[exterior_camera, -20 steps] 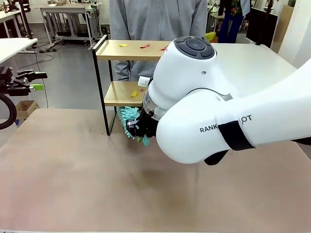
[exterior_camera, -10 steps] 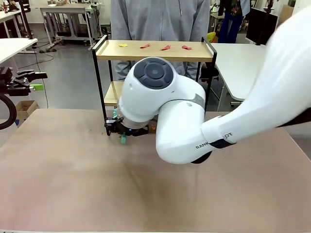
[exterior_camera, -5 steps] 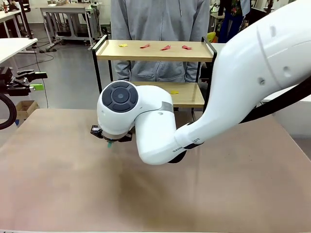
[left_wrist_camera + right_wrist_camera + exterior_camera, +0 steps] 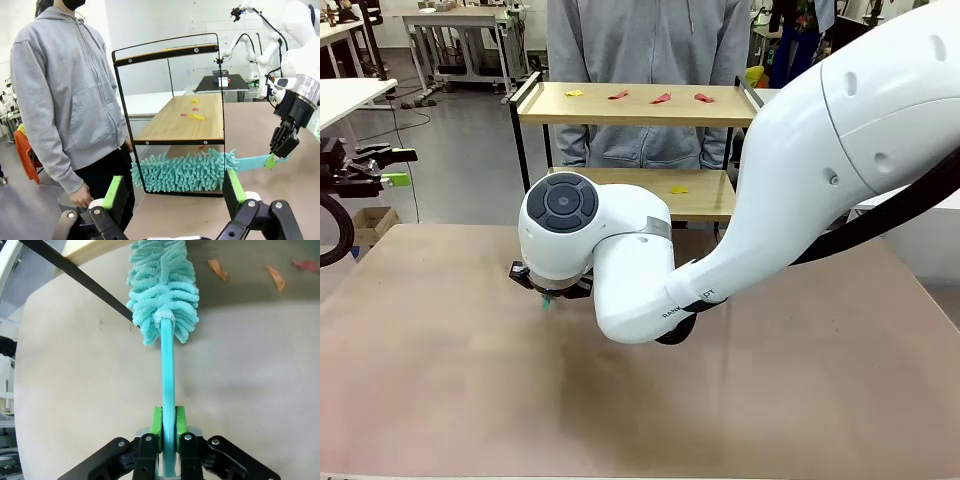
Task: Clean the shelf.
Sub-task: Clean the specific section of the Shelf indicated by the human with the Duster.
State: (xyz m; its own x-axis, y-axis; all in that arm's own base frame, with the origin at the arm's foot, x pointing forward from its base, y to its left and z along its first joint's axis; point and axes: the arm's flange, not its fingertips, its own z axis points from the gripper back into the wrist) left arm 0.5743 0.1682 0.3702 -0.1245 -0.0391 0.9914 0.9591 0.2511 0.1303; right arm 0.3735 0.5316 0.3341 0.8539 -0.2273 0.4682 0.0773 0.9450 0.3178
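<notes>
- Shelf (image 4: 630, 105) stood at the far edge of the brown table (image 4: 440, 380), right in front of a person in a grey hoodie (image 4: 650, 40).
- It had two light wood boards in a thin black frame.
- Small paper bits lay on the top board: one yellow bit (image 4: 573, 93) and three red bits (image 4: 661, 98).
- Two more yellow scraps and two red ones lay on the bottom board.
- A few orange scraps (image 4: 275, 278) lay on the table in the shade under the shelf.
- The room behind had a grey floor (image 4: 470, 150) and white tables (image 4: 350, 95).
- The right gripper (image 4: 168, 427) hung low over the brown table, near the shelf's left front leg.
- In the front view the fat white right arm (image 4: 800, 190) hid most of that gripper.
- Its jaws were clenched tight on the thin handle of a blue-green duster (image 4: 164, 295), with a green pad pressed on each side.
- The handle stuck straight out from the jaws toward the shelf.
- The duster's fluffy head reached in under the bottom board, between the black legs.
- I could not tell if the fluffy head touched the table.
- The left gripper (image 4: 174, 192) was spread wide, with nothing between its green pads.
- It was off to the side, well apart from the shelf, and faced the shelf's end and the person.
</notes>
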